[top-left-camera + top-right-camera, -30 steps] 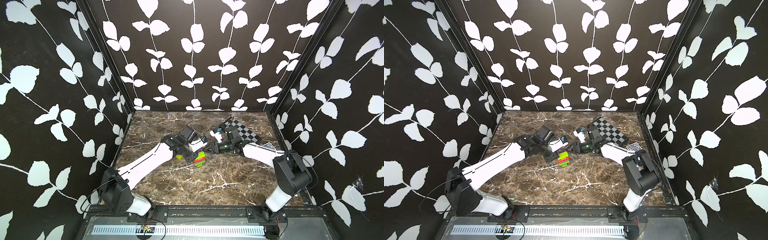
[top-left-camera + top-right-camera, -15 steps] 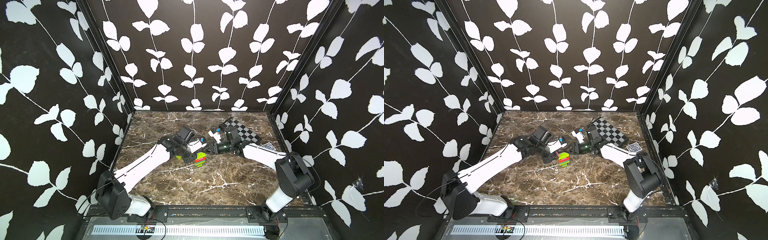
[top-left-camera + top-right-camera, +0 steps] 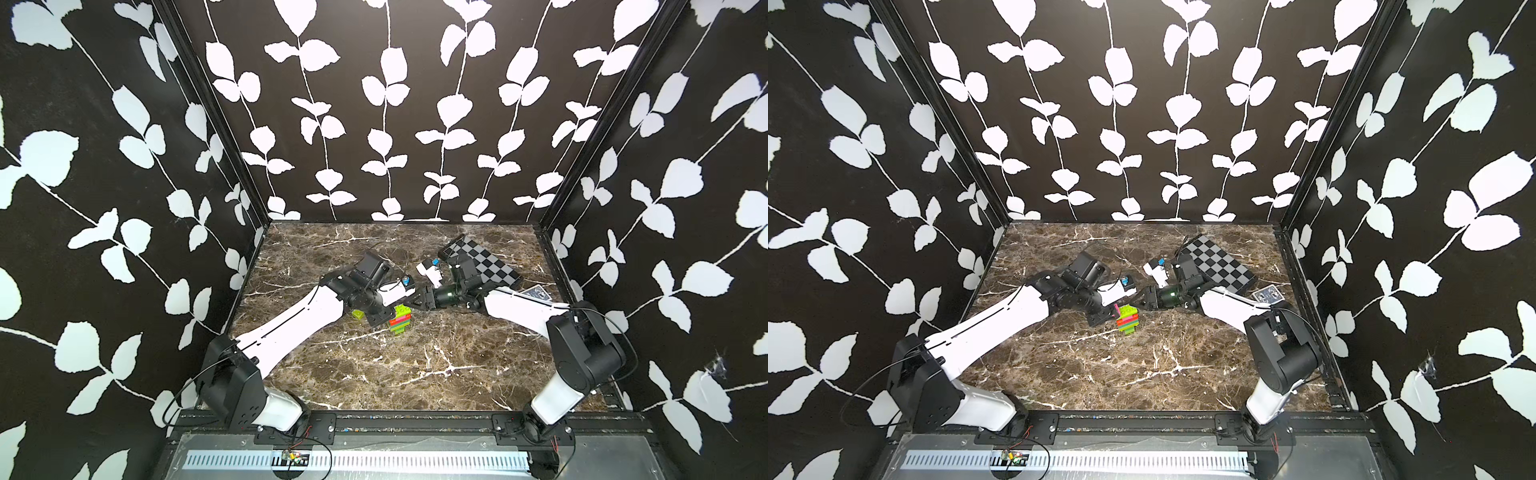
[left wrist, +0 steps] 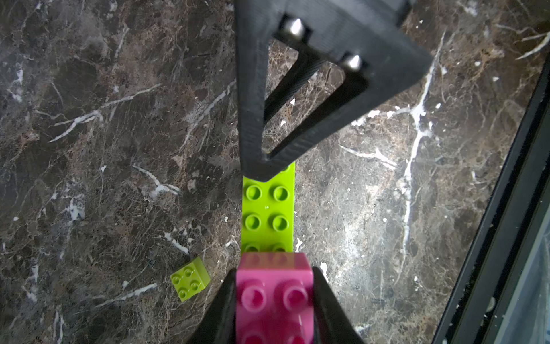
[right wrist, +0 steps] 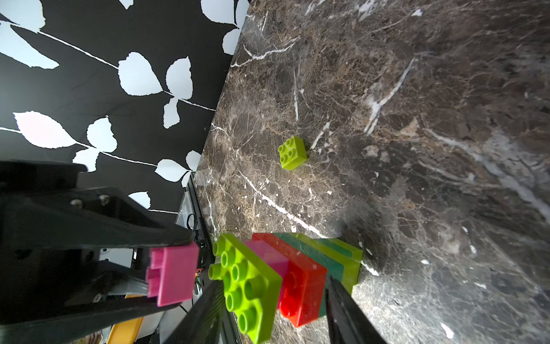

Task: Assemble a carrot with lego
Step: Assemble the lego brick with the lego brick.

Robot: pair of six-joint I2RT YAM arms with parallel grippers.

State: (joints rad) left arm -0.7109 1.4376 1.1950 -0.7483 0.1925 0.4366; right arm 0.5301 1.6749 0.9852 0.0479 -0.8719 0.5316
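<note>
Mid-tabletop [image 3: 415,374], my two arms meet over the carrot [image 3: 399,321], which stands just left of centre in both top views [image 3: 1128,321], well apart from the checkered board [image 3: 484,266] at the far right. From my console it reads as a striped stack: lime at the foot, dark green and orange-red above, then pink under a wide lime plate [image 4: 266,208] whose studs face up.

The left pincer [image 4: 275,274] is clamped on a pink brick [image 4: 273,300], studs up, held just above the plate's left end. The right wrist view shows a sliver of gap between brick and plate, so I judge the brick not yet seated.

The right pincer [image 5: 272,283] comes in from the right with its fingers [image 5: 342,312] standing apart on either side of the stack. I cannot tell whether they pinch the bricks or only bracket them. I take their placing as a brace: a tall, narrow-footed stack would tip under a downward press unless something steadies it.

A loose lime brick [image 5: 293,152] lies on the tabletop just left of the carrot, within the left arm's reach, probably the piece after this one. The pink brick needs its underside squared over the plate's studs before any push.
</note>
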